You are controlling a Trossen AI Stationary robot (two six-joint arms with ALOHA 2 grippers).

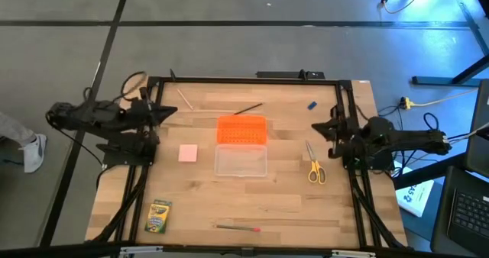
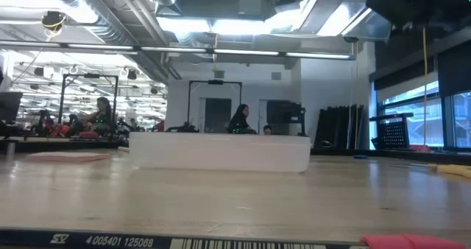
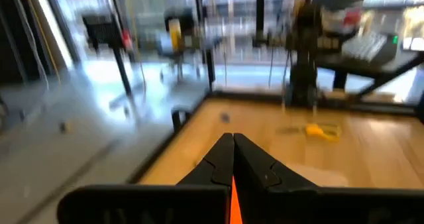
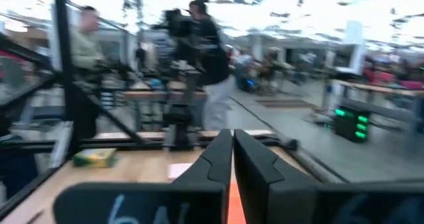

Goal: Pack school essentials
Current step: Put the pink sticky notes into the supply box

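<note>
Nothing is packed yet; by the look of the table, the job stands at its very start, with every item lying loose.

At nine o'clock the left gripper hangs at the table's edge, its fingers pressed together and holding nothing, as the left wrist view shows. Just inward lies the pale pink square block, and down at seven o'clock the green-yellow crayon box. A pale stick and a dark pencil rest near eleven and twelve o'clock.

At the centre sits the clear box, open, with its orange lid touching its far side. A red-tipped pencil lies at six o'clock.

Toward three o'clock are the yellow-handled scissors, and a tiny blue piece at one o'clock. The right gripper is moving at three o'clock, fingers likewise closed and empty.

The next move likely calls for one arm to open its fingers and reach its nearest item: the pink block for the left, the scissors for the right.
</note>
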